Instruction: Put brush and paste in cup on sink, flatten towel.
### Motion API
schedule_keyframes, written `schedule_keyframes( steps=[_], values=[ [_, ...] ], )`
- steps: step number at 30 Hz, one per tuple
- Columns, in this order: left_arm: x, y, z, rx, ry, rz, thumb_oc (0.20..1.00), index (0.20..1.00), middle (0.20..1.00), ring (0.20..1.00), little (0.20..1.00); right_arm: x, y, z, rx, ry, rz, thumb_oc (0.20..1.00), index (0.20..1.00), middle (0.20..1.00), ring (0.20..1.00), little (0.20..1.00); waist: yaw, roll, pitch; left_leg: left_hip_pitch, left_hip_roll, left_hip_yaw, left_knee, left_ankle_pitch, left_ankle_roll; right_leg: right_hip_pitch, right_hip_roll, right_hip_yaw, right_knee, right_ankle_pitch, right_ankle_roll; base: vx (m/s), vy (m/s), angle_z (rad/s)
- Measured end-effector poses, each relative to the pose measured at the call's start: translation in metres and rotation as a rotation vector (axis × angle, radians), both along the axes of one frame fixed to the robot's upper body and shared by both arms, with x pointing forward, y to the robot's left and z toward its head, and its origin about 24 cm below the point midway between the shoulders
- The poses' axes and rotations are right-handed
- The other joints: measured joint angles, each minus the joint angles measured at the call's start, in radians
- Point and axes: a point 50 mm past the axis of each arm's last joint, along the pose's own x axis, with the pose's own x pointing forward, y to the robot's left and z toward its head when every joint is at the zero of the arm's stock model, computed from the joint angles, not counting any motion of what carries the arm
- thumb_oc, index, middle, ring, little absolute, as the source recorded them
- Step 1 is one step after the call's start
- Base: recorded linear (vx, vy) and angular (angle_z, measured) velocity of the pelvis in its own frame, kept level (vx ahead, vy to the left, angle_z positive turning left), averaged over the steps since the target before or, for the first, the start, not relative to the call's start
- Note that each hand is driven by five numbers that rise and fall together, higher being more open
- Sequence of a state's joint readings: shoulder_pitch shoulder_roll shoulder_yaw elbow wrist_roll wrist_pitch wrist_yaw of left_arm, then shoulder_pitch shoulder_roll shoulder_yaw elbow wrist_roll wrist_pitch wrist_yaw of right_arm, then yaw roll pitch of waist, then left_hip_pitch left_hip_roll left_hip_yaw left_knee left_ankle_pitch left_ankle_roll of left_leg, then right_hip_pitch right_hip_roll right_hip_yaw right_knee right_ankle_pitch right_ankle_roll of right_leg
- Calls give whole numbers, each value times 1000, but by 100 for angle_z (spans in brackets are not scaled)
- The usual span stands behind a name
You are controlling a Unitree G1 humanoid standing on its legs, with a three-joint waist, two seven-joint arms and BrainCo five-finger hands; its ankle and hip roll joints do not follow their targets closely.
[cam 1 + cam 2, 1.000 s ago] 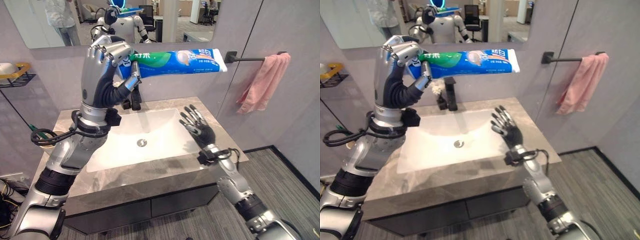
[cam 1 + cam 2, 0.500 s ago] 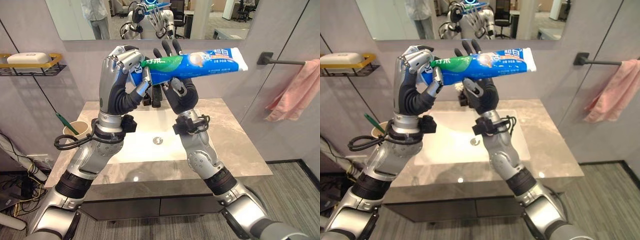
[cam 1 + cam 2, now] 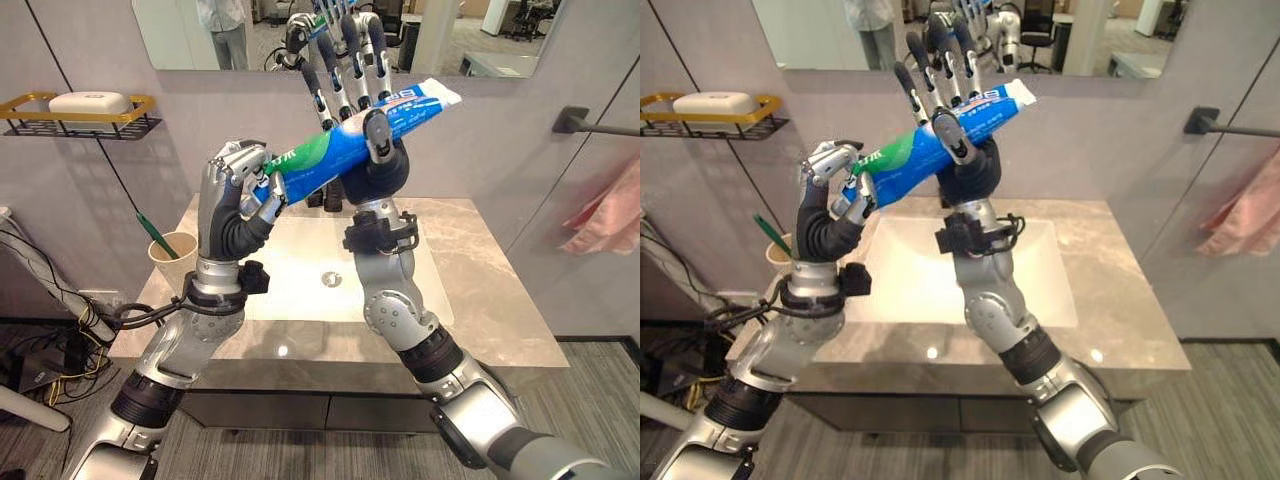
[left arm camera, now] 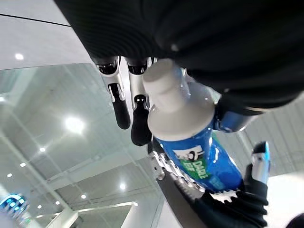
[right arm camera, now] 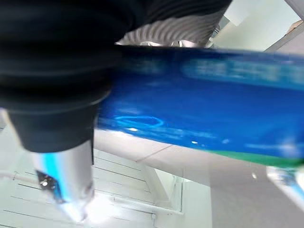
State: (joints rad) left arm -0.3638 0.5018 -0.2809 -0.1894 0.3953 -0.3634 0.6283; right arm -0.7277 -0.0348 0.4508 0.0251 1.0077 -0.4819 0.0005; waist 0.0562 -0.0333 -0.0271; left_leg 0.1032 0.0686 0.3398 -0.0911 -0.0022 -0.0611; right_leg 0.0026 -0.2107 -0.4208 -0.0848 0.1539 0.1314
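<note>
A glossy plastic toothpaste tube with a smooth white cap is seen; the countertop is polished marbled stone, the towel soft cloth

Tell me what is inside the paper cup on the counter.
A green toothbrush stands slanted in the paper cup, its handle sticking out above the rim. The cup wall hides the lower end of the brush and anything else at the bottom.

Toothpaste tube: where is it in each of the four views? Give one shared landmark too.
Left eye view: toothpaste tube slants above the sink, upper centre.
Right eye view: tube upper centre, same slant.
Left wrist view: cap end, centre.
Right wrist view: blue band across the middle.
Shared landmark: left hand curled round the cap end; right hand against the tube's middle.
</note>
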Motion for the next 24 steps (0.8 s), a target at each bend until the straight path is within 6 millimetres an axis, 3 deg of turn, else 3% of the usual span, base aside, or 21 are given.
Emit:
schedule_keyframes(
  steps=[8,10,11,13,14,15,16,24],
  values=[
    [0,1,-1,-4,7,0,200,200,200,200,200,-2,0,2,19,-4,9,1000,1000,1000,1000,1000,-1,-4,15,0,0,0,0,0,0,0,1,0,0,0,1,0,0,0],
    [-1,1,-4,-3,18,4,200,200,200,200,200,-2,1,2,34,8,19,256,256,256,256,256,-1,-3,18,1,0,0,0,0,0,0,1,0,0,0,1,0,0,0],
    [0,1,-4,-4,20,5,200,200,200,200,200,-2,2,2,37,15,18,200,200,200,200,200,-2,-5,22,0,1,0,0,0,0,0,1,0,0,0,1,0,0,0],
    [0,2,-5,-4,27,13,200,200,200,200,200,-2,2,1,42,28,12,200,200,200,200,200,-1,-8,27,0,1,0,0,0,0,0,1,0,0,-1,1,0,0,0],
    [0,2,-5,-4,29,15,282,282,282,282,282,-1,2,1,46,37,8,200,200,200,200,200,-1,-9,31,0,1,0,0,0,0,0,1,0,0,-1,1,0,0,0],
    [1,2,-5,-4,31,17,520,520,520,520,520,-1,2,1,48,42,7,200,200,200,200,200,-2,-10,34,0,1,0,0,0,0,0,1,0,0,-1,1,0,0,0],
    [1,3,-6,-4,36,21,1000,1000,1000,1000,1000,-1,2,1,49,44,7,200,200,200,200,200,-1,-11,36,0,1,0,0,0,0,0,1,0,0,-1,1,0,0,0],
    [4,6,-7,-45,65,30,1000,1000,1000,1000,1000,11,0,-10,82,191,-79,200,200,200,200,200,22,-11,39,-2,2,-22,0,0,0,13,1,-22,0,-9,-2,12,4,7]
  ],
)
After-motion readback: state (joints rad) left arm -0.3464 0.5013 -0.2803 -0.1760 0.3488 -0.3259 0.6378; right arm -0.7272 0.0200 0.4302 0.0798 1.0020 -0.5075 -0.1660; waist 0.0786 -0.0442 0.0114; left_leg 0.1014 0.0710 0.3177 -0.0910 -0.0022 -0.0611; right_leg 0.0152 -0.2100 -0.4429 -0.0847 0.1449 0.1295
